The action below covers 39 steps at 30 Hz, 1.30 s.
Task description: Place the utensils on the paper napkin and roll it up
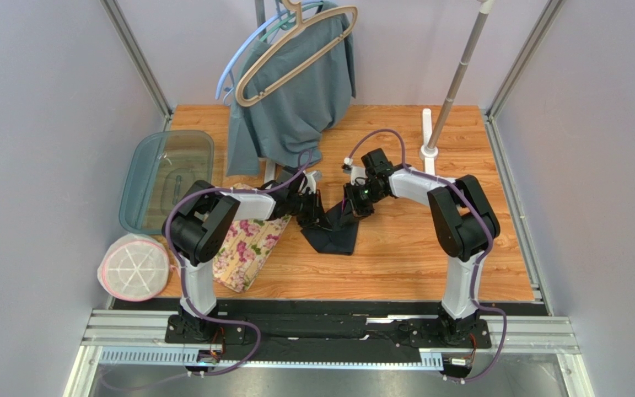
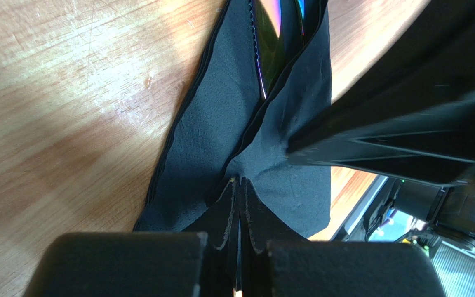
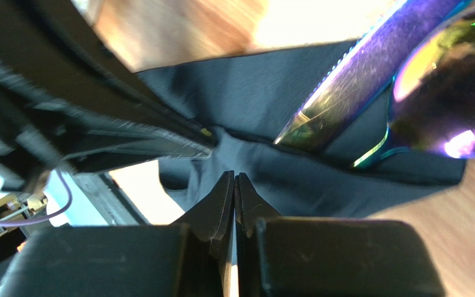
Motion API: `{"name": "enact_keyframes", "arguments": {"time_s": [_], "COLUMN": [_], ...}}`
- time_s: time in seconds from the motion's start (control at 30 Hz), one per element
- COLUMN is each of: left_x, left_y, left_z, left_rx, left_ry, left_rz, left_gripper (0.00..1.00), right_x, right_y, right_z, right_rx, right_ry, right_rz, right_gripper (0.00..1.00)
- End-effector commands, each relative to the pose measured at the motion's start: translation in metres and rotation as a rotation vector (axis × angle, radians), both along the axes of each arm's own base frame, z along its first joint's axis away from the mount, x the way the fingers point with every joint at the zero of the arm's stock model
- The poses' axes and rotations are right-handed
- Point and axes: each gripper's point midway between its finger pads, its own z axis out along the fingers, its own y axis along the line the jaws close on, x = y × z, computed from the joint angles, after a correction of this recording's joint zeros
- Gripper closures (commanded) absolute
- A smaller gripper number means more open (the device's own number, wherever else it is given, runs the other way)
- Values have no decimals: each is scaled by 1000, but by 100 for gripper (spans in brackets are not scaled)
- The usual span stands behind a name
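Note:
The black paper napkin (image 1: 335, 237) lies on the wooden table, folded up over the iridescent utensils. In the left wrist view the utensils (image 2: 270, 46) poke out of the napkin (image 2: 212, 142) at the top. In the right wrist view a knife (image 3: 339, 93) and a spoon (image 3: 450, 93) rest on the napkin (image 3: 258, 93). My left gripper (image 1: 318, 215) (image 2: 240, 180) is shut, pinching a puckered fold of the napkin. My right gripper (image 1: 354, 207) (image 3: 235, 176) is shut on the napkin's fold close beside it, and the two grippers' tips almost touch.
A floral mat (image 1: 246, 248) lies left of the napkin under my left arm. A grey-teal garment (image 1: 296, 99) hangs on hangers at the back. A clear bin (image 1: 168, 178) and a round white container (image 1: 134, 266) stand at the left. A white pole stand (image 1: 433, 149) is at the back right.

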Motion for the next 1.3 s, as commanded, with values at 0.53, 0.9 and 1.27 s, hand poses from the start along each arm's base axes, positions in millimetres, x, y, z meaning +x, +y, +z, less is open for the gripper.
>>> {"name": "enact_keyframes", "arguments": {"time_s": [0.53,0.9,1.27], "left_x": [-23,-15,-19], "left_y": [-17,-24,3], "left_z": [74,23,-36], "left_rx": [-140,-77,95], "left_ry": [-161,-81,30], "left_rz": [-129,-68,-9], "left_gripper": [78,88,96], "right_x": [-6,-4,16], "right_y": [-5,2,14], "right_z": [-52,-44,30], "right_rx": [-128,-92,6], "right_ry": [2,9,-81], "right_rz": [63,67,29], "right_gripper": [98,98,87]}}
